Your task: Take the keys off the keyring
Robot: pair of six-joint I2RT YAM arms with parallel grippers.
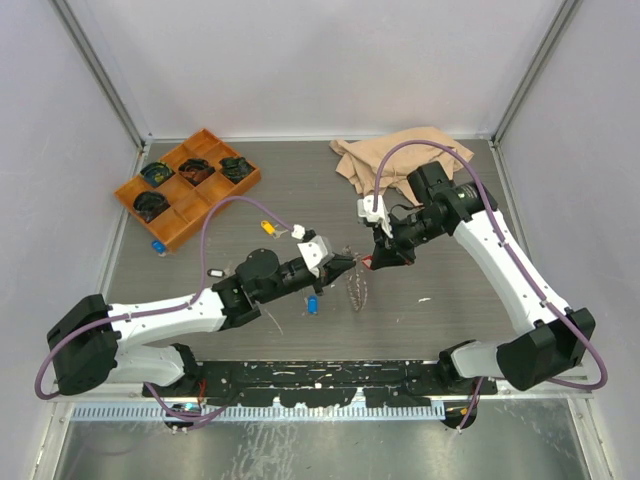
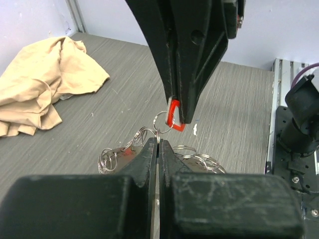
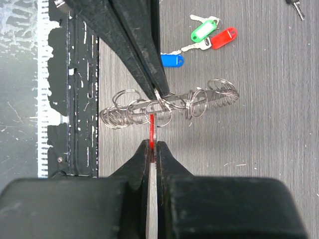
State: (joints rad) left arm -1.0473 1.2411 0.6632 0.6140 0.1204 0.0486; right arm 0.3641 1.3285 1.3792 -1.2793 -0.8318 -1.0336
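The left gripper (image 2: 158, 143) clamps the keyring (image 3: 199, 99). The right gripper (image 3: 153, 145), jaws shut on the red key (image 2: 173, 112) just beside it, should wind that key off gently.

The keyring (image 3: 199, 99) is silvery-grey held above a grey, finely streaked table (image 3: 259, 124). A red tag (image 3: 151, 132) touches it, pinched in the black right gripper (image 3: 151, 145). Below the keyring lie a blue tag (image 3: 172, 60), a green tag (image 3: 202, 33) and a second red tag (image 3: 223, 38).

Orange divided tray (image 1: 205, 212) far left w/ dark coiled bundles (image 1: 192, 167) in 4 compartments; crumpled beige cloth (image 1: 395, 160) far right on grey table (image 1: 300, 190).
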